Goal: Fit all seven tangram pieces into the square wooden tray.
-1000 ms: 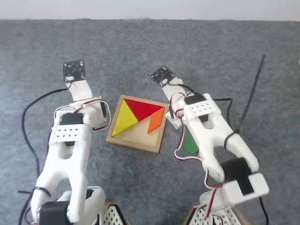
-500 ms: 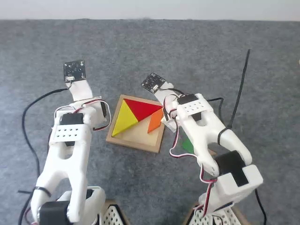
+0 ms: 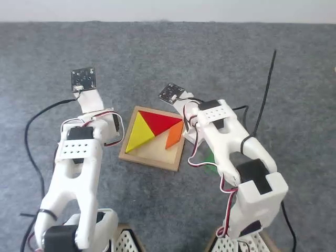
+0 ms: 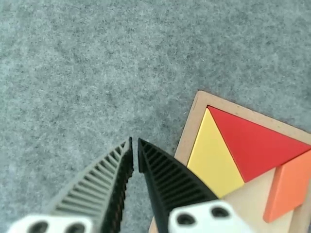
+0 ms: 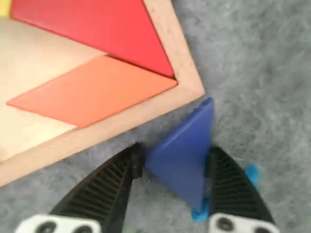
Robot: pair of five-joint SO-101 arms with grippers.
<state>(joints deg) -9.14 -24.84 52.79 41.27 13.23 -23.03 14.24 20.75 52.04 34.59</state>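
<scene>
The square wooden tray (image 3: 149,157) lies between the two arms and holds a yellow triangle (image 3: 137,134), a red triangle (image 3: 160,121) and an orange parallelogram (image 3: 174,135). Just outside the tray's right corner, my right gripper (image 5: 175,151) is closing on a dark blue triangle (image 5: 182,145) that rests beside the tray rim (image 5: 97,133). A light blue piece (image 5: 251,174) pokes out beneath it. A green piece (image 3: 211,157) lies partly hidden under the right arm. My left gripper (image 4: 134,143) is shut and holds nothing, low over the carpet just left of the tray.
Grey carpet (image 3: 157,58) covers the whole table. Black cables trail off both arms, one (image 3: 265,89) rising at the right. The lower half of the tray floor (image 3: 152,149) is bare wood.
The right arm has lowered its gripper a little and turned it at the tray's right corner. The left arm has stayed still.
</scene>
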